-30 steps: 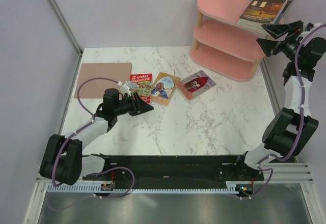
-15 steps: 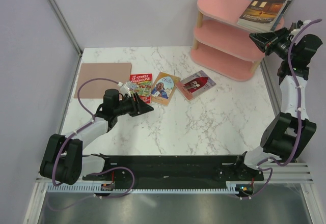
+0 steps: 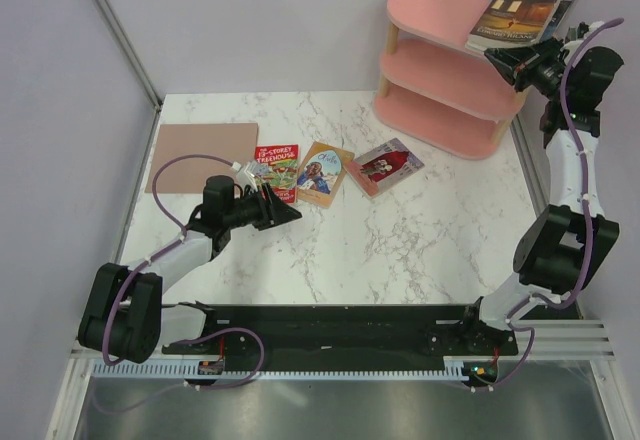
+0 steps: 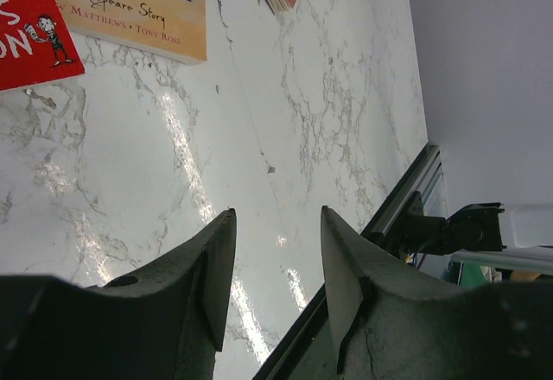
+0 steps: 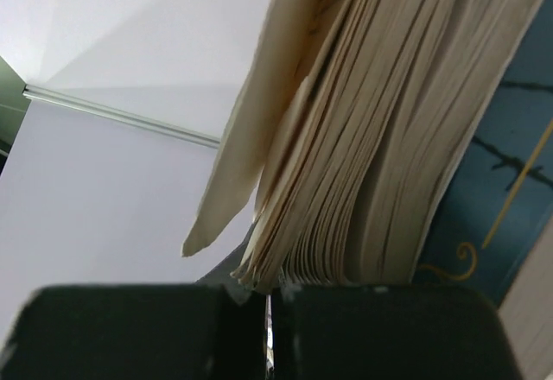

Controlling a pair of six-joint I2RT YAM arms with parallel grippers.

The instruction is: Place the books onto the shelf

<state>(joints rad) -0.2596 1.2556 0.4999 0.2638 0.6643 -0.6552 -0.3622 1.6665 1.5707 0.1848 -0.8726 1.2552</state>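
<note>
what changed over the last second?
The right claw went from wide open to shut and swung up and left to the edge of the book stack on the shelf's top board; it grips nothing visible. Unchanged: the left claw open above the table, the red Treehouse book, tan book, pink-grey book and brown mat.

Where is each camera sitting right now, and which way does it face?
Top external: high behind the robot, looking down on the table, shelf, left arm and right arm.
Left wrist: low over the table, looking along it; its open left gripper fills the bottom.
Right wrist: tight against the page edges of the book stack; the shut right gripper shows below.
Shared: top and left wrist both show the red book and tan book.
</note>
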